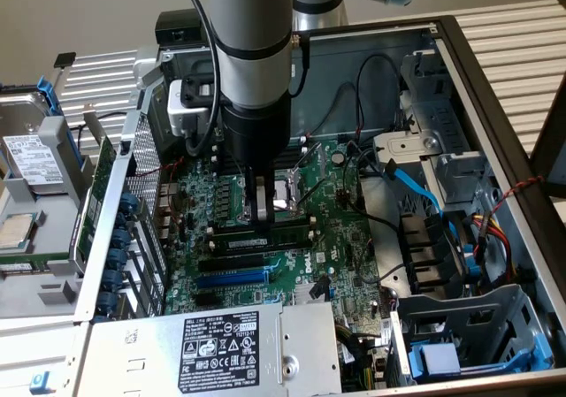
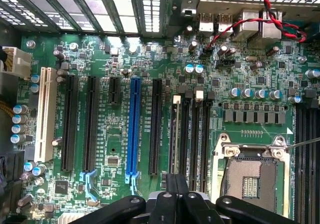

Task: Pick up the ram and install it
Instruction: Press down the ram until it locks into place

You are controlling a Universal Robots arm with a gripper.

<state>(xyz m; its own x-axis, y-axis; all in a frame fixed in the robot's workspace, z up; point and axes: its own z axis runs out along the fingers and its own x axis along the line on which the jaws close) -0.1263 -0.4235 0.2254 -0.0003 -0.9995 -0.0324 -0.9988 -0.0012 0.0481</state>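
- One ram stick [image 1: 265, 235] lies directly below my gripper [image 1: 259, 213], its long axis running across the motherboard [image 1: 354, 238] along the memory slots.
- My fingers are clenched, tips at its top edge.
- It looks dark green, thin, seated edge-up beside the CPU socket [image 2: 252, 176].

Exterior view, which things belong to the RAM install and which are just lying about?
Job in hand: ram; gripper, shut, right at it; memory slots.
Just lying about: hard drive outside the case; blue expansion slot; power supply.
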